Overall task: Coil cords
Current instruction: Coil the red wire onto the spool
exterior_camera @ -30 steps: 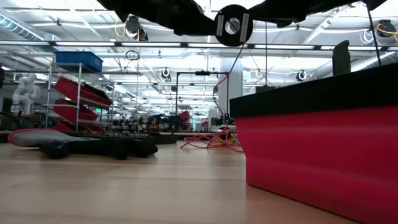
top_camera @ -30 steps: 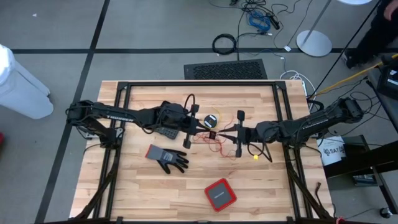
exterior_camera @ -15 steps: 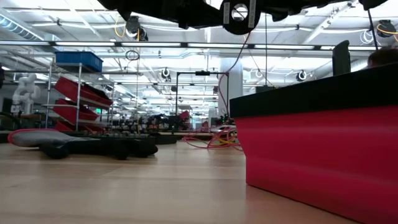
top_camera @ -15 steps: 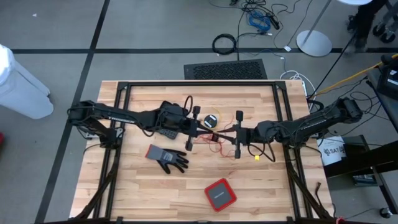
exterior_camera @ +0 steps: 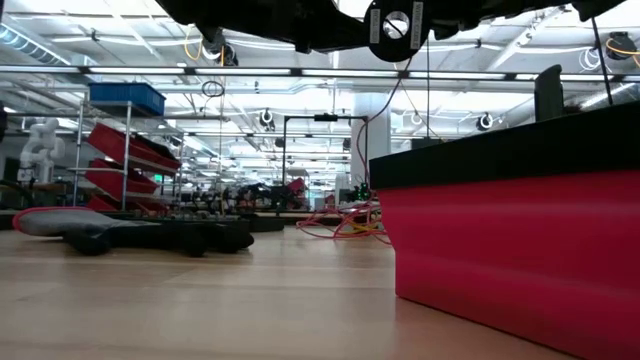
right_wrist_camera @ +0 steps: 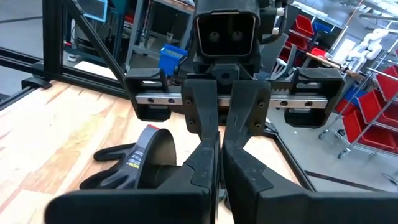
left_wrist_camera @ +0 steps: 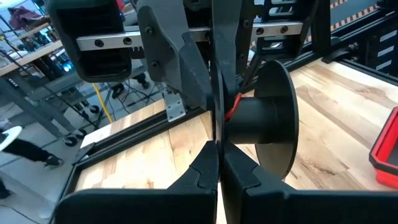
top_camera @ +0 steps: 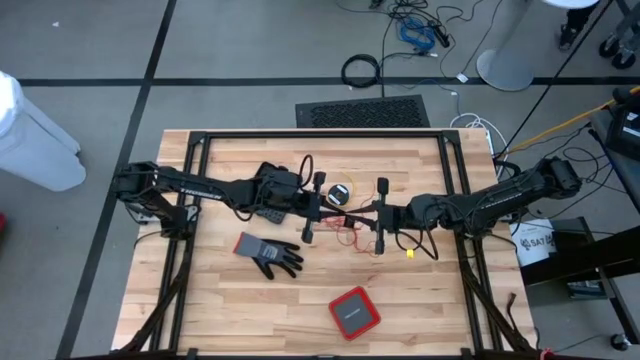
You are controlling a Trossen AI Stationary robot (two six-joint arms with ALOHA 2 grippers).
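Left gripper [top_camera: 333,207] is reaching toward 3 o'clock over the middle of the pale wooden table [top_camera: 420,300], and the right gripper [top_camera: 360,212] is facing it from the 3 o'clock side, tips almost meeting. Thin red wire [top_camera: 347,232] is lying in loose loops on the wood below them, toward 6 o'clock. A grey and black work glove [top_camera: 268,254] is lying at 7 o'clock from the left gripper, and a flat red square box [top_camera: 354,312] is sitting near the 6 o'clock edge.

From table height, a round black plastic spool [exterior_camera: 395,22] is hanging in the air under the arms. One red strand is dropping from it to the red wire [exterior_camera: 340,227] on the table. The glove [exterior_camera: 150,232] is lying at 9 o'clock and the box [exterior_camera: 520,250] is filling the 3 o'clock side.

On the left wrist camera, the left gripper [left_wrist_camera: 217,163] is clenched on the thin near flange of the spool [left_wrist_camera: 264,118]. Red wire [left_wrist_camera: 232,106] is wrapping the hub.

On the right wrist camera, the right gripper [right_wrist_camera: 219,163] is showing its fingers drawn together, with only a slit between. I cannot tell if anything is held there. The spool [right_wrist_camera: 155,158] is just beside them, and the glove [right_wrist_camera: 118,165] is lying behind it.
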